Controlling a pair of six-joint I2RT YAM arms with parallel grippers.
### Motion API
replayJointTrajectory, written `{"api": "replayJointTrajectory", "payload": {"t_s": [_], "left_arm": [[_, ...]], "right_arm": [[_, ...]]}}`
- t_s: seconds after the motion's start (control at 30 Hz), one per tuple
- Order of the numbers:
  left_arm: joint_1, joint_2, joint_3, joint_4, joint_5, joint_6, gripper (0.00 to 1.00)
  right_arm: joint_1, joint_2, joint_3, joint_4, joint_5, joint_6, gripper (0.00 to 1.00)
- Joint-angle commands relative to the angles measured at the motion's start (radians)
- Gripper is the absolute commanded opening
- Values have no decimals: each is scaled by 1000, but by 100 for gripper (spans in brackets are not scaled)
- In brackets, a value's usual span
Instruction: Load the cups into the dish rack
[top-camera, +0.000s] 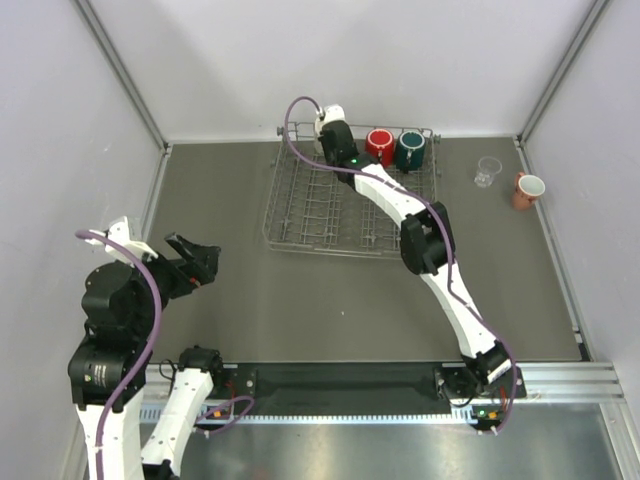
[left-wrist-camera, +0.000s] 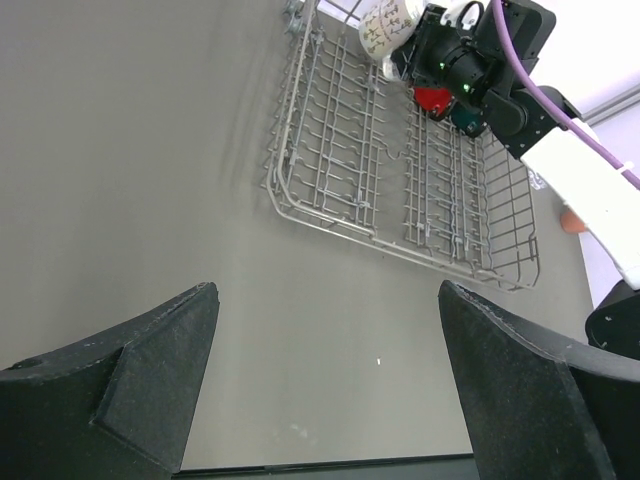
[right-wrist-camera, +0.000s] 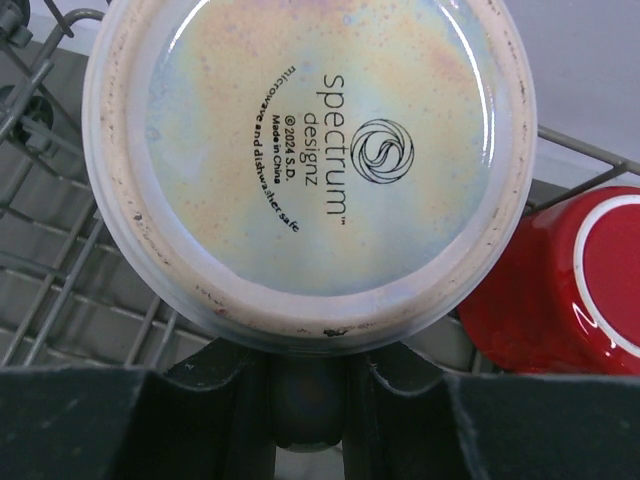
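Right gripper (right-wrist-camera: 305, 400): clamped on the white speckled ceramic mug (right-wrist-camera: 305, 170), seemingly by its handle.
Mug: base facing the wrist, at the far-left corner of the grey wire dish rack (top-camera: 300, 215), just beside the red mug (right-wrist-camera: 570, 290). Likely going rim-down to drain.
Right arm: stretched long across the rack.
Left gripper (left-wrist-camera: 325, 380): jaws wide, empty, hanging near-left.
Outside the rack: clear glass (top-camera: 487, 171), salmon-pink mug (top-camera: 527, 189).
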Motion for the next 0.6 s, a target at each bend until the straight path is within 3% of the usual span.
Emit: {"api": "replayJointTrajectory", "payload": {"t_s": [0.0,0.37,0.57], "left_arm": [[-4,15,-1,56,-18,12,96],[-4,17,16,35,-39,21,96],[-4,20,22,33,-45,22,96]], "right_arm": [[-12,-2,95,180,27,-1,0],[-19,24,94,180,34,24,0],[-20,29,87,172,39,27,14]]}}
